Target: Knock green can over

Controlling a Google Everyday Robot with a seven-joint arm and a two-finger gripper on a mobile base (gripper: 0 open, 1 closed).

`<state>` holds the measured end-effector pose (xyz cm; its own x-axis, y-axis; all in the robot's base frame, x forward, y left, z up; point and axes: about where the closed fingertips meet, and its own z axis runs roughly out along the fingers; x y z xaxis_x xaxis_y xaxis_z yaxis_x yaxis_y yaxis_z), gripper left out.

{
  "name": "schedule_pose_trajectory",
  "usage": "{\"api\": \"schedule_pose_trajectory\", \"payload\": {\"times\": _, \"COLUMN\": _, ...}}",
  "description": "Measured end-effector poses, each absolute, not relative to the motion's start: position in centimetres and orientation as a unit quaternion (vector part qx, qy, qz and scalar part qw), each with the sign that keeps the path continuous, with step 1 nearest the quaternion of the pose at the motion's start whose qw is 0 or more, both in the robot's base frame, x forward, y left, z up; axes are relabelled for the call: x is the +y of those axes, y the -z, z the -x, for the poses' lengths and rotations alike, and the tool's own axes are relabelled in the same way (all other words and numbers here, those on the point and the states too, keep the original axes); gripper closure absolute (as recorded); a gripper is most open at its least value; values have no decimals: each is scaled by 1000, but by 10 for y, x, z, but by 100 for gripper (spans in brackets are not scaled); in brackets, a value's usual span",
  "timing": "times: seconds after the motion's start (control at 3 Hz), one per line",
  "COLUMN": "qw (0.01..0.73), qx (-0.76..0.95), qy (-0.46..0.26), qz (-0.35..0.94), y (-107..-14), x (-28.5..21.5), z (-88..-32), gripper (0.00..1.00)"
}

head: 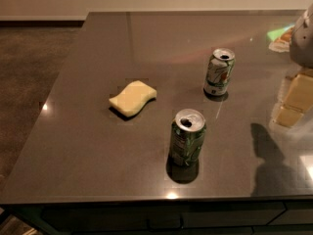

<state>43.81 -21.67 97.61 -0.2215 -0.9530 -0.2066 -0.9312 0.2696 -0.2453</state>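
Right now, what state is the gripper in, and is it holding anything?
The gripper: only partly in view at the right edge, well away from the upright green can; open or closed cannot be told, nor whether it is holding anything.

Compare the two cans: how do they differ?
The green can is dark green; the pale can is white-and-green with a red mark. The green can stands nearer the front edge; the pale can farther back, closer to the gripper at the right edge. Both stand upright, opened.
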Motion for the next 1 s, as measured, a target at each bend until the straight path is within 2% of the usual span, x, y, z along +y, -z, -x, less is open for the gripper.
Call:
{"api": "schedule_pose_trajectory", "payload": {"times": 0.67, "qw": 173, "qx": 778, "qy": 11, "qz": 604, "y": -971, "x": -206, "z": -435, "gripper": 0}}
{"api": "schedule_pose_trajectory", "payload": {"times": 1.0, "qw": 205, "qx": 764, "qy": -42, "qz": 610, "y": -956, "x": -181, "z": -423, "gripper": 0}}
